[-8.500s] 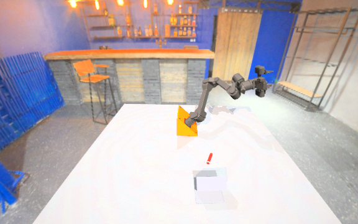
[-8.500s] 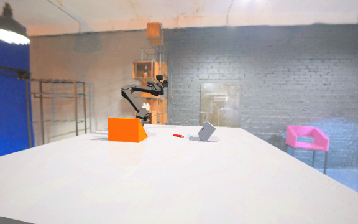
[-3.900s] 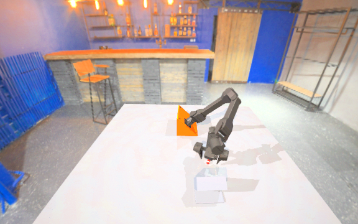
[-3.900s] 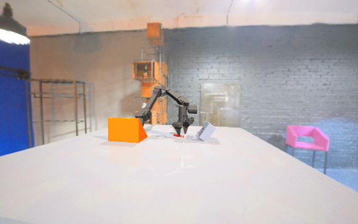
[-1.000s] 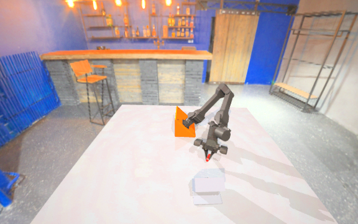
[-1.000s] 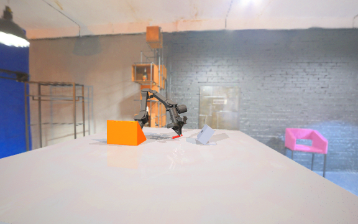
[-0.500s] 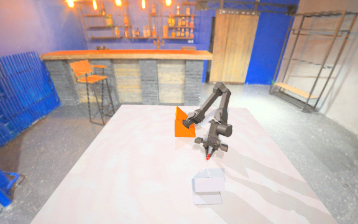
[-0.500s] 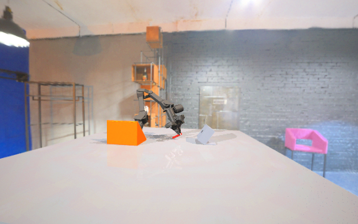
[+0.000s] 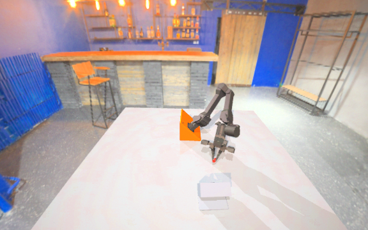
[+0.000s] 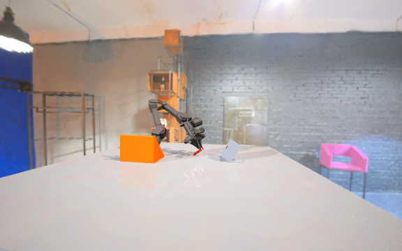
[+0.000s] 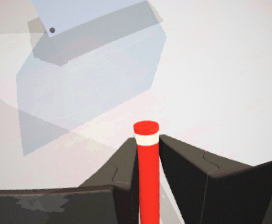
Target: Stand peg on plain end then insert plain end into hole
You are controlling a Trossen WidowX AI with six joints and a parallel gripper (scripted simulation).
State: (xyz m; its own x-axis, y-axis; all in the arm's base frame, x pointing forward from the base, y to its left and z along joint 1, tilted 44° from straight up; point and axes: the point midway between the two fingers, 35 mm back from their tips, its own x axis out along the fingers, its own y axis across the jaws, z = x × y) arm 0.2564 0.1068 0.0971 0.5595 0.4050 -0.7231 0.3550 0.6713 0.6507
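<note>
Pale table (image 9: 133,179) (image 10: 173,202), bar-room setting: peg gripped, not yet stood

I found the parallel-jaw gripper (image 9: 214,156) (image 10: 200,148) (image 11: 145,143) clamped on the red peg (image 9: 214,160) (image 10: 197,152) (image 11: 148,175), tilted near the tabletop, white band uppermost. The grey sloped panel (image 9: 215,190) (image 10: 231,150) (image 11: 92,10) stood nearby. I judged uprighting in hand; the next move required turning the peg vertical, then setting its plain end down before release.

Bright overall — bulbs glow along the top view's upper edge, a lamp (image 10: 7,36) glares in the exterior; long soft shadows cross the pale table (image 9: 133,179) (image 10: 152,209) (image 11: 227,75) — backgrounds slightly blurred.
</note>
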